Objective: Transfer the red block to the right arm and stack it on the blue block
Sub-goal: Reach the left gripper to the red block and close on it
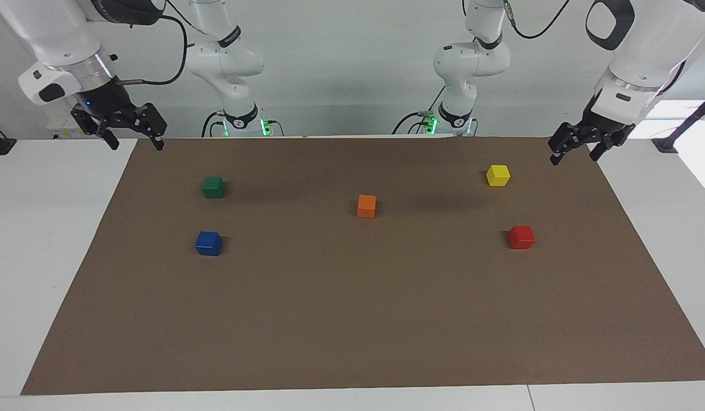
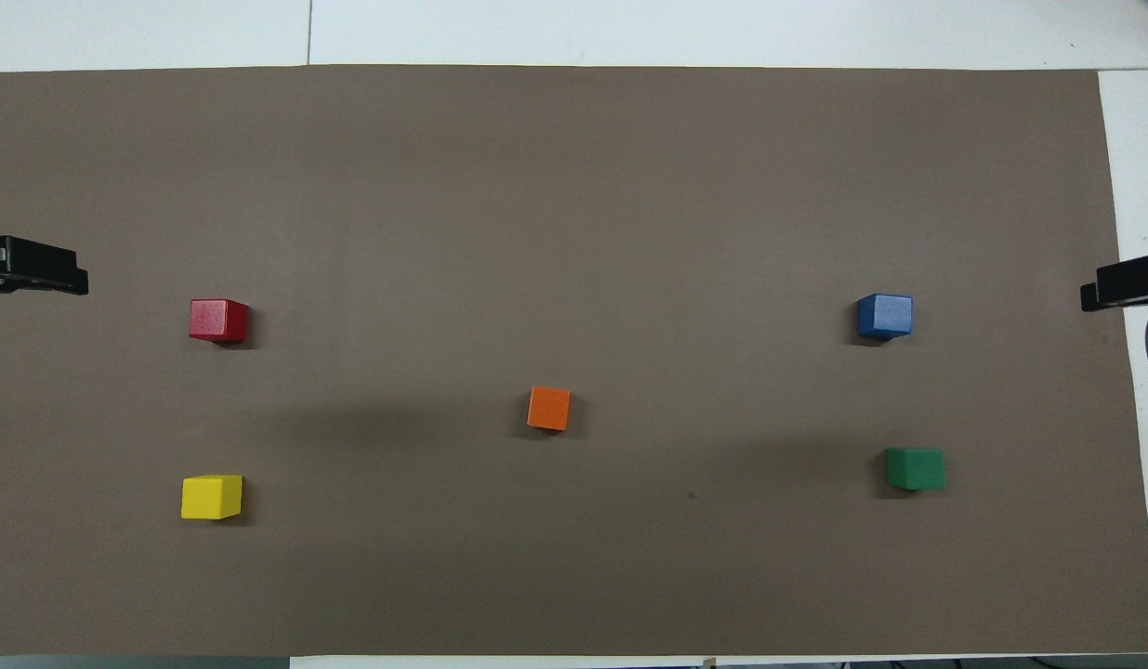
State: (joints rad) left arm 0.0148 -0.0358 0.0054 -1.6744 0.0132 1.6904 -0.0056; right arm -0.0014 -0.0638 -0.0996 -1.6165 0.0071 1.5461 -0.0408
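The small bright red cube (image 1: 521, 237) sits flat on the brown paper mat (image 1: 352, 319) toward the left arm's end of the table, with nothing touching it. The small yellow cube (image 1: 498, 175) lies nearer to the robots than it, on the same end. The small orange cube (image 1: 366, 206) rests near the middle of the mat. Toward the right arm's end lies the small deep blue cube (image 1: 208, 243), bare on top, and the small dark green cube (image 1: 213, 186) is nearer to the robots than it. The mat covers most of a white tabletop (image 1: 49, 228), and a pale wall rises at the robots' end. The black left gripper (image 1: 575, 149) hangs over the mat's edge, fingers spread and empty. The black right gripper (image 1: 132, 140), blue light at its wrist, hangs over the mat's edge, fingers wide and empty.
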